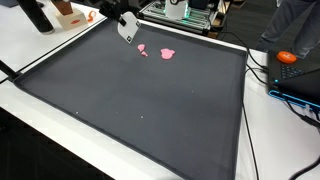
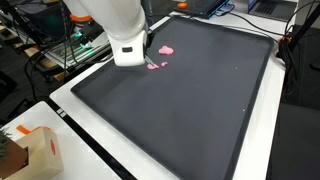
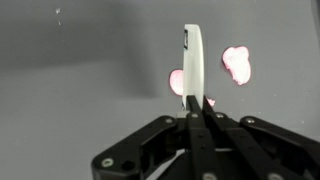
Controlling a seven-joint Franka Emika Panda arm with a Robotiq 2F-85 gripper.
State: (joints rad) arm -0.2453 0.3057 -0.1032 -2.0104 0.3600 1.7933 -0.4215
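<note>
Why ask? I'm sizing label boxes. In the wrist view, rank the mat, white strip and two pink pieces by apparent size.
1. mat
2. white strip, nearest the camera
3. fully visible pink piece
4. pink piece behind the strip, partly hidden, so unsure

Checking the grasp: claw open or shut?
Shut on the white strip: in the wrist view the claw pinches its base with no gap, the strip pointing out past a pink blob.

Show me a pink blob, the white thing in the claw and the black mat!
pink blob (image 3: 237,63): wrist view, its middle.
white thing (image 3: 192,60): wrist view, its upper half.
black mat (image 1: 140,110): in an exterior view, bare middle.
</note>
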